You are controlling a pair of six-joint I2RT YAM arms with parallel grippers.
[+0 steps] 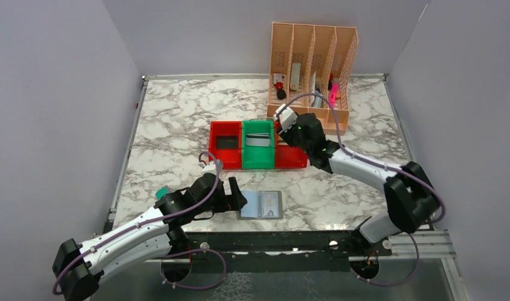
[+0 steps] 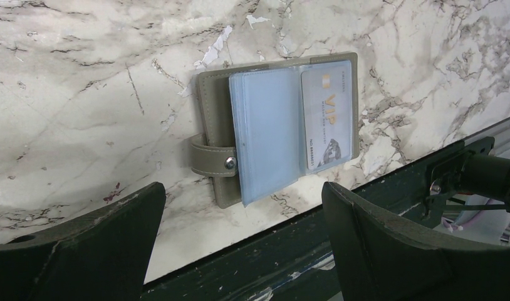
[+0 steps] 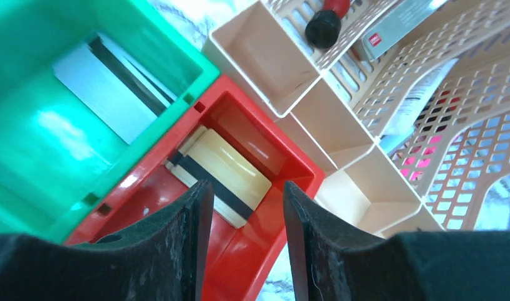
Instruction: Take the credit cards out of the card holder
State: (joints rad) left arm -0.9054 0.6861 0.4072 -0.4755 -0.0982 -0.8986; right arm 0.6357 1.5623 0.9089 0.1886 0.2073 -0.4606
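The grey card holder (image 1: 261, 204) lies open near the table's front edge. A pale silver credit card marked VIP (image 2: 326, 116) sits in its right pocket, and the light blue pocket (image 2: 265, 128) beside it looks empty. My left gripper (image 2: 243, 194) hovers just left of the holder (image 2: 212, 119), open wide and holding nothing. A gold-tan card with a dark stripe (image 3: 224, 175) lies in the right red bin (image 3: 284, 188). My right gripper (image 3: 246, 188) stands open above it, apart from the card. A silver-grey card (image 3: 105, 88) rests in the green bin (image 1: 259, 157), and a black card (image 1: 227, 142) in the left red bin (image 1: 225, 152).
The tall peach slotted organiser (image 1: 312, 63) stands right behind the bins, close to my right arm, with pens and papers in it. A small teal block (image 1: 161, 193) lies by my left arm. The dark table rail (image 2: 365, 207) runs just in front of the holder.
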